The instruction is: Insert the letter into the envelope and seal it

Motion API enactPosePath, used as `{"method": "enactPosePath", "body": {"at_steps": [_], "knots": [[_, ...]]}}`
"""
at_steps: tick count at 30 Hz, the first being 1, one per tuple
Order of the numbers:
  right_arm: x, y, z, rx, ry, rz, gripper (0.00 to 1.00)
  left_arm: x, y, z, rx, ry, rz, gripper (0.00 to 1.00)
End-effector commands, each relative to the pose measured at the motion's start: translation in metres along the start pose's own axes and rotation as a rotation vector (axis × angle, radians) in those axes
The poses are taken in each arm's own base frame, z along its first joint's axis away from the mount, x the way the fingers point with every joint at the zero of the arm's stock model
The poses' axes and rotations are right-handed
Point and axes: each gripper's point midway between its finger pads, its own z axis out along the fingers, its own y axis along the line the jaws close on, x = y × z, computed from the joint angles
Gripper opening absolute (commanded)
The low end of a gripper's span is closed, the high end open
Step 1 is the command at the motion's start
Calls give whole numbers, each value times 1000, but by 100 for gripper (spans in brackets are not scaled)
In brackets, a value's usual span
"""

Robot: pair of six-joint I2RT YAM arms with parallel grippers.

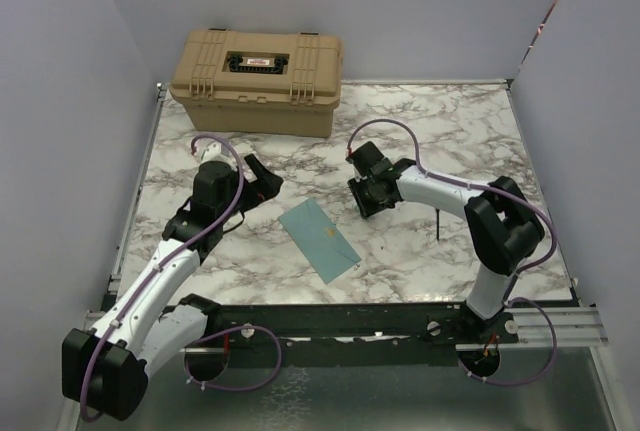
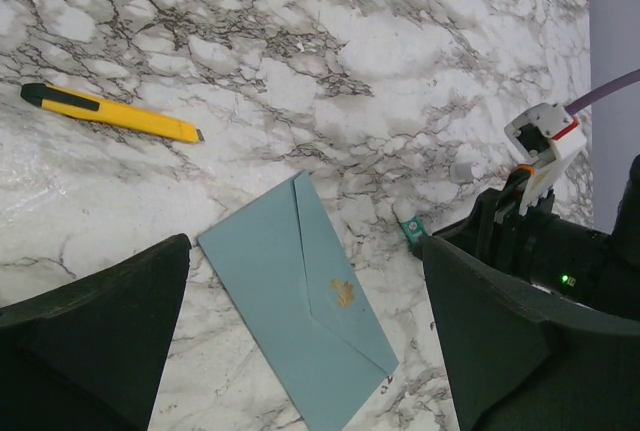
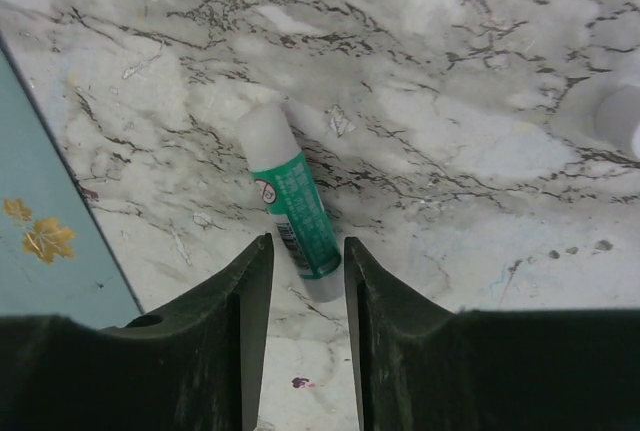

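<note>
On the counter (image 1: pixel 450 121) the teal envelope (image 1: pixel 318 237) lay slantwise between the arms, no letter showing, the left tool (image 2: pixel 305 246) gaping empty near it, the nearer right tool (image 3: pixel 308 246) half-closed, grip uncertain, about the near end of a glue stick (image 3: pixel 292 201) lying just right of the envelope and pointing lengthwise away.

Marble-patterned table (image 1: pixel 450 131) between pale, perhaps lavender, walls (image 1: pixel 400 11).

The left arm (image 1: pixel 152 289) and right arm (image 1: pixel 432 187) share white rounded links between chunky black joint housings, each trailed by a looping purple cable (image 1: pixel 385 122). The left claw (image 2: pixel 300 351) and right claw (image 3: pixel 308 341) carry broad, dark matte fingers (image 3: pixel 200 351).
</note>
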Motion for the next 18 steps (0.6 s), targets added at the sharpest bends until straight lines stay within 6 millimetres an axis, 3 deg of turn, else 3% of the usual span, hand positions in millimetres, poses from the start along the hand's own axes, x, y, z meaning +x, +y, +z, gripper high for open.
{"method": "enactPosePath", "body": {"at_steps": [1,7,11,14,18], "knots": [[24,10,11,-70,118,-50,37,-26,-8,0,32,-119,35,99],[38,7,13,-65,150,-58,36,-28,-11,5,53,-127,72,99],[38,3,17,-31,147,-26,11,-25,-16,8,79,-109,70,99],[17,8,2,-53,45,17,6,-19,-28,8,135,-67,62,99],[-30,30,-48,-200,-202,64,3,-20,-56,2,271,-45,55,99]]}}
